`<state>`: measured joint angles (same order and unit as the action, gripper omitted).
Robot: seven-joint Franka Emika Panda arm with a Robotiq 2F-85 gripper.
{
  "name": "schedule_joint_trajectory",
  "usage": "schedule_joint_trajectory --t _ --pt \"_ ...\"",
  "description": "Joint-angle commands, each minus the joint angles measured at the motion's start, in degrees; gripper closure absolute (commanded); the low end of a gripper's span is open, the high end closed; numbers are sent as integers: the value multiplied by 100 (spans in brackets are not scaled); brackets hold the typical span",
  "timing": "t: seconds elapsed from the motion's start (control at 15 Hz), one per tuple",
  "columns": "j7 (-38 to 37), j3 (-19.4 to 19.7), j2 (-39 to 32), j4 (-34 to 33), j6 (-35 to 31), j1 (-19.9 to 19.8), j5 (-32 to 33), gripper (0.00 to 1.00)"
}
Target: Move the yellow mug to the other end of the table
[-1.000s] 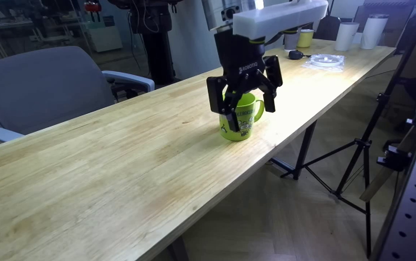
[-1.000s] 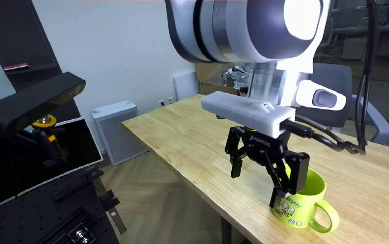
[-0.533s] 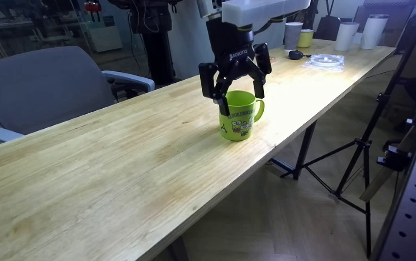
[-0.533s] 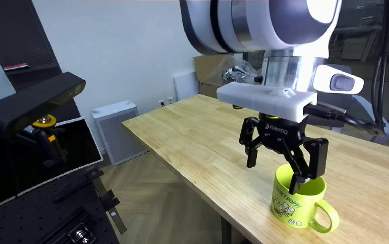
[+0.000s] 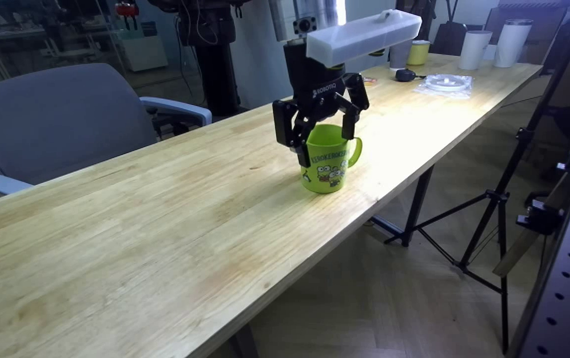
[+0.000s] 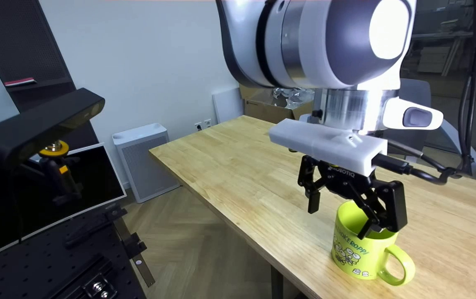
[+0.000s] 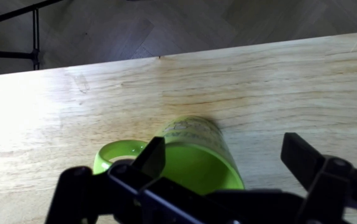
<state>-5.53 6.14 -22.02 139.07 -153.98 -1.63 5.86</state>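
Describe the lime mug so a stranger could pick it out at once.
Find the long light-wood table, then the black Robotiq gripper over it. The lime mug stands upright on the wood right by that gripper. Unlike the small, duller yellow cup at the far end in an exterior view, it shows a loop handle and cartoon print.

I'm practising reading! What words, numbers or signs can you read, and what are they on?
"ROBOTIQ" on the gripper, in both exterior views.
"KEROKEROKE", then curving away, on the yellow mug.
"KEROPPI", first letters unclear, on the mug, in an exterior view.
Wrist view: the mug's print is too blurred to read.
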Motion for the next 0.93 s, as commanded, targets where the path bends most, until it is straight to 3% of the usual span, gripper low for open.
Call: schedule_joint_trajectory --t 0.0,0.53,0.87 --pt "-30 81 -163 -10 -187 91 103 0" --pt "-10 101 -302 -331 282 185 158 0" --pt "150 -71 -475 -818 1169 105 34 0"
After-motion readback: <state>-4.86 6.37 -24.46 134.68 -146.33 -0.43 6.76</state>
